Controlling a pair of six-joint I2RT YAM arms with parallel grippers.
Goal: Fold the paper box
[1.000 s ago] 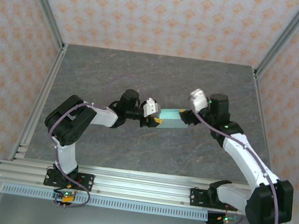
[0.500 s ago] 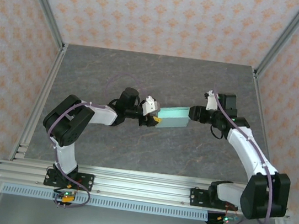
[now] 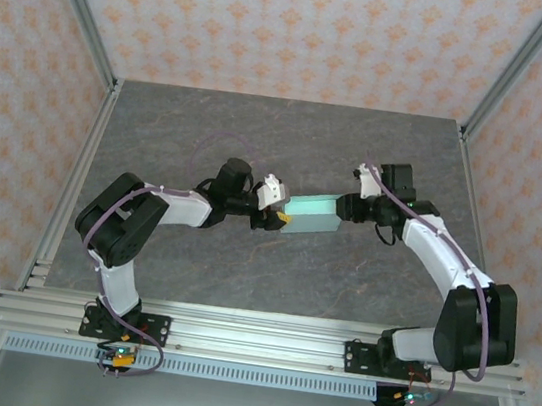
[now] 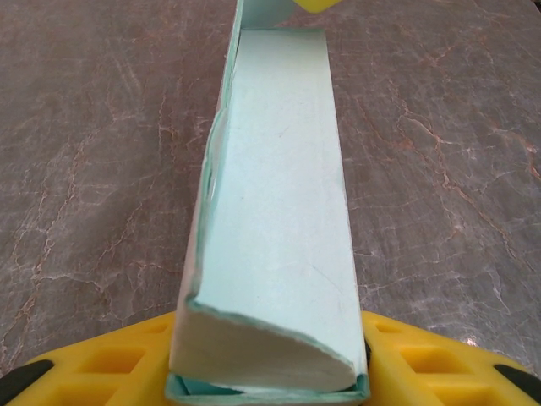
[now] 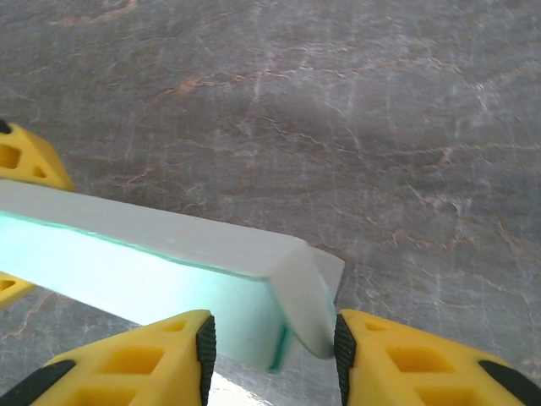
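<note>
Since the paper box [image 3: 312, 212] is thin mint-blue card, it should be very light but easy to crush or crease in the wrong place. I judge the safest hold to be across its short ends, where folded layers stiffen it, not on the long walls. It hangs near the middle of the bench [image 3: 240, 280], stretched left to right between the two arms and seemingly clear of the surface. On its left end the left tool [image 3: 277, 220] is clamped: the wrist view has the yellow fingers [image 4: 93, 368] tight against both sides of the card. At the right end the right tool [image 3: 343, 208] straddles the box, one finger on either side; whether they press the card or merely stand beside it I cannot tell. The box is a long, narrow, shallow trough with a flap folded over it. At the left end that flap bows into a curve instead of lying flat, and at the right end a small tab juts past the corner. The card looks matt and smooth, probably a little slippery against plastic pads; the bench is flat, dull grey, stone-patterned with rusty veins
</note>
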